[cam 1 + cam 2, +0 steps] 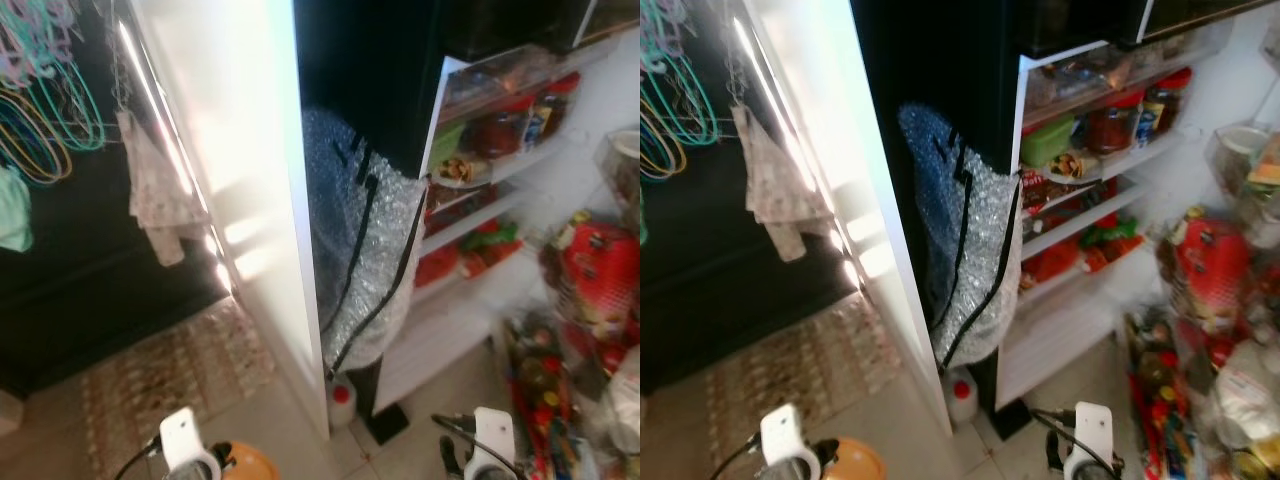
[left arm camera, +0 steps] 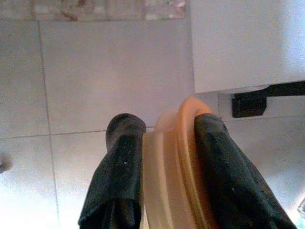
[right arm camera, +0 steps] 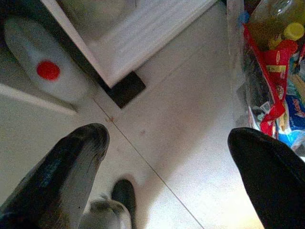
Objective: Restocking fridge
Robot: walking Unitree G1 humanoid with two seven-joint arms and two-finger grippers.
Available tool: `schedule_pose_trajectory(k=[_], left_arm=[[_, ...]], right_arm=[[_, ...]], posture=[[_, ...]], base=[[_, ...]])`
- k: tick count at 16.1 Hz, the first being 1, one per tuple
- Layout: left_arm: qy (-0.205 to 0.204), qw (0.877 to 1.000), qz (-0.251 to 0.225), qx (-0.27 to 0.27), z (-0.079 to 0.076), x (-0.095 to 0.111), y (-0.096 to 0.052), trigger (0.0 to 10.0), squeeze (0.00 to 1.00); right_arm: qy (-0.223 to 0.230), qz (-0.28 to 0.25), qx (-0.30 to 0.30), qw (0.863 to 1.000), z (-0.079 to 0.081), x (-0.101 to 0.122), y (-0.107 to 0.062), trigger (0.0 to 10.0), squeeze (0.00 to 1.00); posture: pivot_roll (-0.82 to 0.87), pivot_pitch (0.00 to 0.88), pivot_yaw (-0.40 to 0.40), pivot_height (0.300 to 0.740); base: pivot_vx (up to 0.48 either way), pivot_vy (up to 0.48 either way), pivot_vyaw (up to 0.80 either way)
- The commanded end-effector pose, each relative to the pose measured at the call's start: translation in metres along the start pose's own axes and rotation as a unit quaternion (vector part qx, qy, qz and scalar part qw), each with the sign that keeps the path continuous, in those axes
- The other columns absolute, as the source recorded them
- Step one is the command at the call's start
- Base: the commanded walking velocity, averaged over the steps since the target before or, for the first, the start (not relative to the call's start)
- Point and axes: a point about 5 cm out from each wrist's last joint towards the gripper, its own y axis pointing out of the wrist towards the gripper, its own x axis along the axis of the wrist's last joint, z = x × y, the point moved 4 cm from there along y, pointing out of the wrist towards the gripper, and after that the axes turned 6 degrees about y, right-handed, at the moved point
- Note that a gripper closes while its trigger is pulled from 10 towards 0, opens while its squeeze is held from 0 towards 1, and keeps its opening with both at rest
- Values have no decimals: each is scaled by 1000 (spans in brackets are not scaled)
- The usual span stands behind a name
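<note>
The fridge stands open ahead on the right, its white shelves point(image 1: 470, 215) packed with red jars, packets and green items. My left gripper point(image 2: 167, 129) hangs low over the tiled floor. It is shut on a pale jar with an orange lid point(image 2: 188, 143), whose orange top also peeks up at the bottom of the left eye view point(image 1: 245, 462). My right gripper point(image 3: 169, 138) is open above the floor in front of the fridge, with nothing between its fingers.
The fridge door point(image 1: 590, 280) on the right holds red packets and bottles. Bubble wrap point(image 1: 360, 250) with black cords hangs beside the shelves. A white bottle with a red cap point(image 3: 47, 71) stands at the fridge base. A rug point(image 1: 170, 370), hangers point(image 1: 40, 110) and a cloth point(image 1: 155, 190) are on the left.
</note>
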Motion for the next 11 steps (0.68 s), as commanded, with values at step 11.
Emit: schedule_pose_trajectory(k=[11], left_arm=[[14, 1000, 10, 8, 8, -4, -1, 10000, 0]], right_arm=[[15, -1, -8, 1000, 3, 0, 0, 10000, 0]], posture=[[-118, 6, 47, 740]], base=[[0, -335, 156]])
